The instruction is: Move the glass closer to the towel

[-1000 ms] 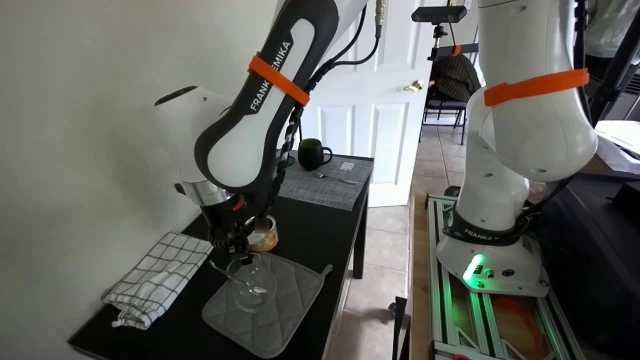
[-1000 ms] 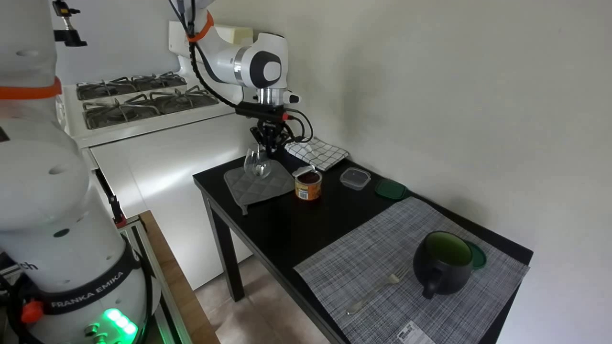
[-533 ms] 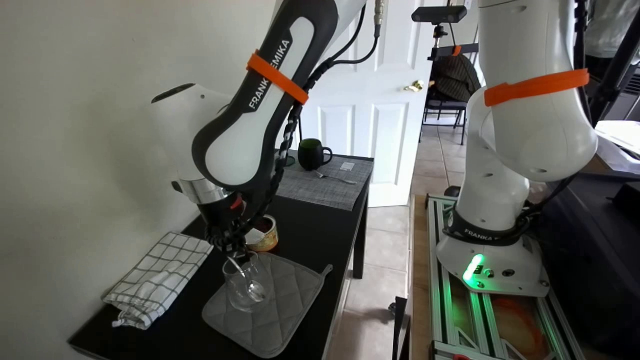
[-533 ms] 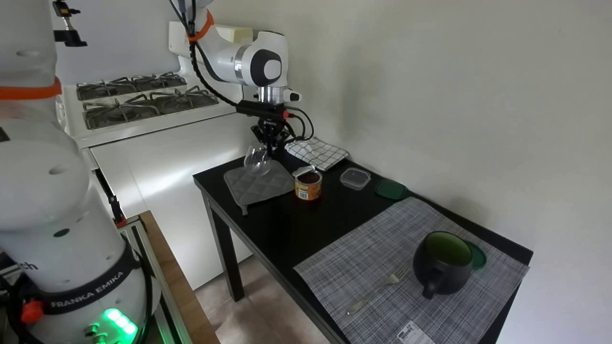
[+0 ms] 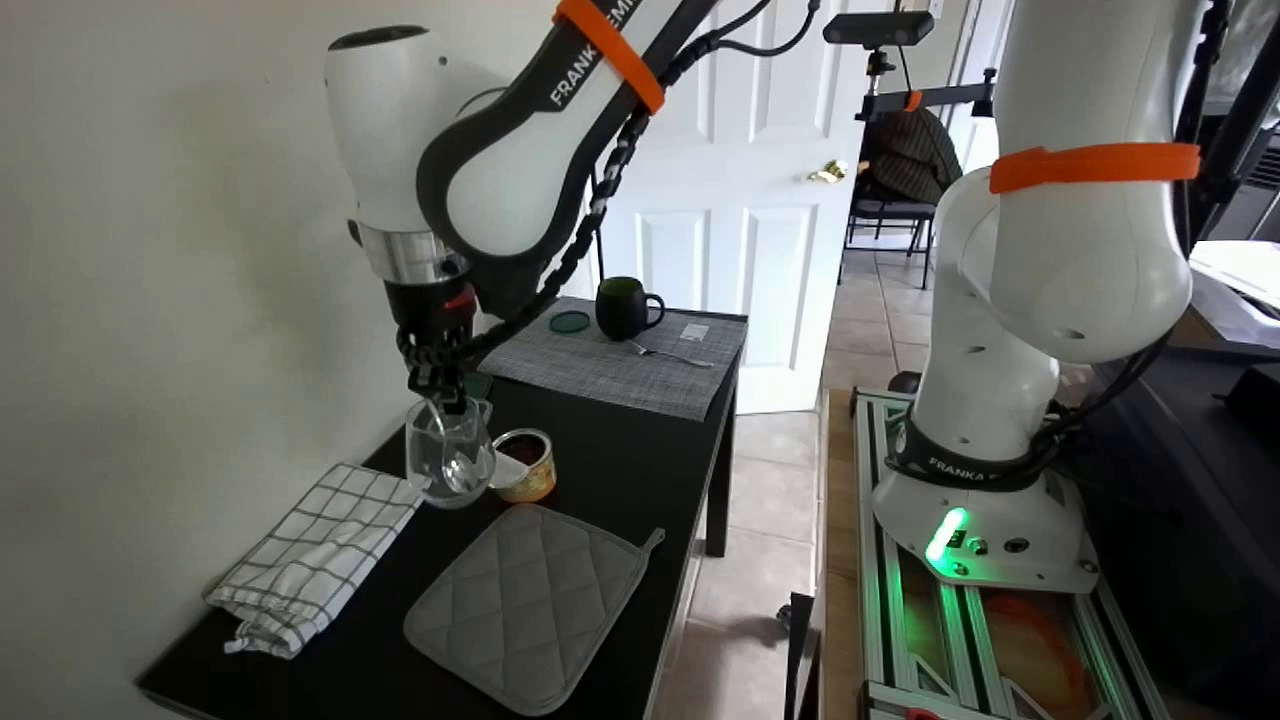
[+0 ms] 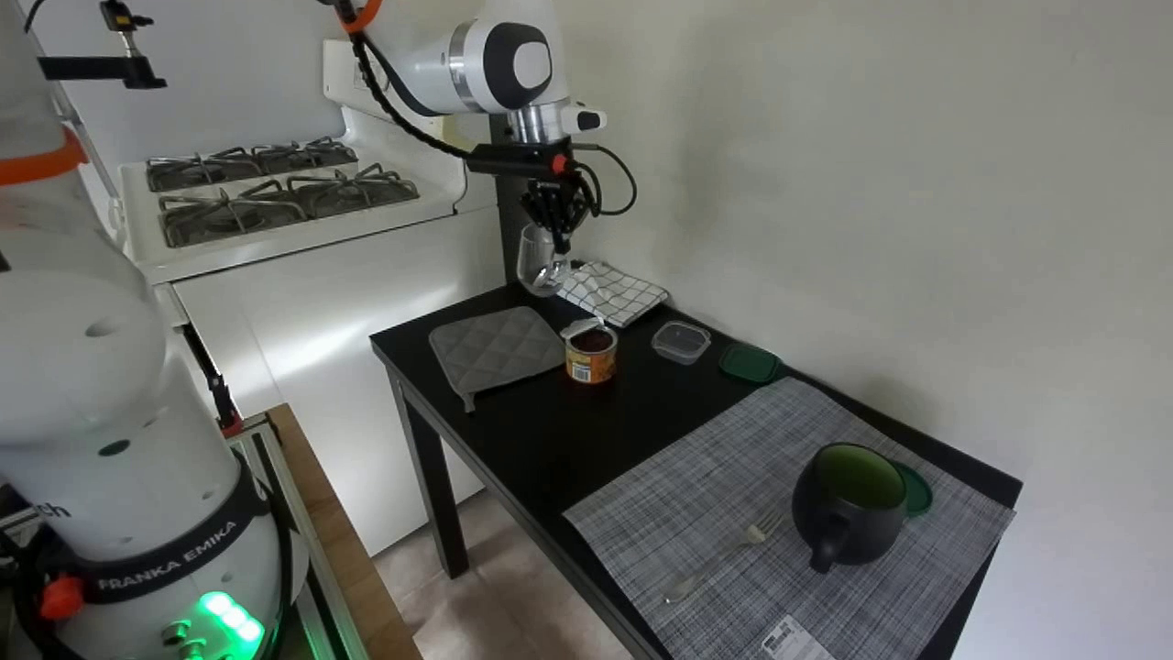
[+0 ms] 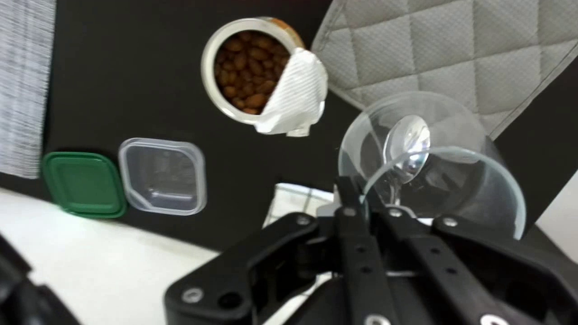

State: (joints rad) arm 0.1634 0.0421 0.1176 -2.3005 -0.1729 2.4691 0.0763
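Currently, in an exterior view, the glass [image 5: 440, 465] is suspended from the claw [image 5: 448, 404] above the black table [image 5: 620, 460]. The glass is clear and colourless, with a wide, round bowl. Its mouth faces up and its body leans slightly. A metal spoon [image 5: 461, 474] stands inside, its head low in the glass and its handle slanting up toward the rim. As seen here, the glass is between the checked towel [image 5: 315, 560] and the can [image 5: 540, 480], behind the grey pot holder [image 5: 540, 600].

In an exterior view that includes the stove [image 6: 385, 213], the glass hangs below the claw at the far end of the table. Its edges are faint against the surfaces behind it, and details inside it are too small to read. The towel appears immediately to the right of the glass; whether the two touch cannot be determined. The mug [image 6: 843, 513], set on the placemat [image 6: 660, 513], is well apart from the glass.

In the wrist view, the claw's fingers [image 7: 352, 221] are drawn close together and pinch the glass wall at its rim. The rim reads as a pale, faintly green arc, and the pot holder and table show through the transparent wall. The spoon's head carries a strong highlight. The can contains brown, rounded pieces; its white lid [image 7: 295, 95] is folded back. A clear tub [image 7: 163, 176] and a green cover [image 7: 85, 184] lie side by side.
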